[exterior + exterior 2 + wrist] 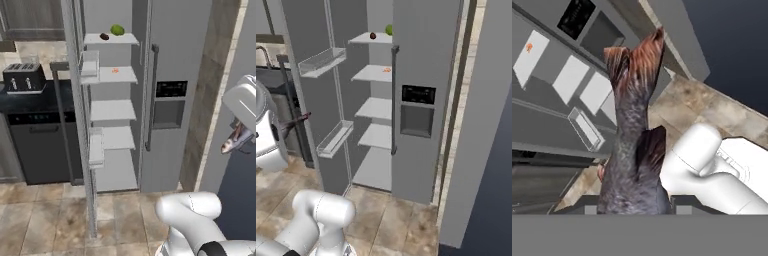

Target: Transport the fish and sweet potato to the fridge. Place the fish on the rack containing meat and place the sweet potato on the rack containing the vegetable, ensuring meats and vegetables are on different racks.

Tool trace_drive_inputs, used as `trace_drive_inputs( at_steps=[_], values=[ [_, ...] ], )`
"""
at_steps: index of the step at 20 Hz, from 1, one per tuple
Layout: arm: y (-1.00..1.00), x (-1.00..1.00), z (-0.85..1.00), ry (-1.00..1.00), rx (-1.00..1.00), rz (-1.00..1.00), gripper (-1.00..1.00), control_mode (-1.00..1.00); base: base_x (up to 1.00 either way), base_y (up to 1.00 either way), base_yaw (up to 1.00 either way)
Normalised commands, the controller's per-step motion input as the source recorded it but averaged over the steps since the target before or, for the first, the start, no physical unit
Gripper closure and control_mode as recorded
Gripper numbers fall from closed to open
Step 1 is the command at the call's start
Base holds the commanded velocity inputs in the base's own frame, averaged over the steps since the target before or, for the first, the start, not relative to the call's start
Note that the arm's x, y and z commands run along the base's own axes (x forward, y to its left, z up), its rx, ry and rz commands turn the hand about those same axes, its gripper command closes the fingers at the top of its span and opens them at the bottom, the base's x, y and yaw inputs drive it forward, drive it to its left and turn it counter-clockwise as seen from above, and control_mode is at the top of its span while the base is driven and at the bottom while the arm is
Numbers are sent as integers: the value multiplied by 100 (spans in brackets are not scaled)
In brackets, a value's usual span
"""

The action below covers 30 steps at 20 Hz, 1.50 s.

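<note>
In front of the open tall grey steel-look fridge: arm parked to the side, gripper closed on one slim silver-grey fish with a dark back and reddish-brown tail. Hand view shows the fish body pinched at the bottom edge, tail pointing up and away; fingertips themselves show on either side of the fish. In the left base view the fish hangs at the right edge under the white wrist, well apart from the fridge.

Fridge interior, counted: five flat pale grey shelf plates stacked, plus two clear door bins on the open left door.
- Uppermost pale grey shelf plate: one small dark reddish-brown oblong sweet potato and one rounded lumpy green vegetable, just beside each other, apart as far as I can tell at this resolution.
- Second shelf: one small orange-pink meat lump, alone.

Right fridge door shut, with one dark dispenser panel and a grey recess below it; any text on the panel is too small to read. Two long vertical bar handles.

Left of the fridge: one black four-slot toaster on a dark surface, over one dark dishwasher-like cabinet. Tan tiled floor. No readable brands or labels.
</note>
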Motion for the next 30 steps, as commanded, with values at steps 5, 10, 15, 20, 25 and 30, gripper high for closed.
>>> trace_drive_inputs(
  at_steps=[5, 10, 15, 20, 25, 30],
  values=[
    [0, 0, 0, 0, 0, 0, 100, 100, 100, -70, 40],
    [0, 0, 0, 0, 0, 0, 100, 100, 92, -63, 39],
    [0, 0, 0, 0, 0, 0, 100, 100, 80, 29, 7],
    [0, 0, 0, 0, 0, 0, 100, 100, 85, 24, 0],
    [0, 0, 0, 0, 0, 0, 100, 100, 57, -19, 3],
    [0, 0, 0, 0, 0, 0, 100, 100, 82, 11, 1]
  ],
)
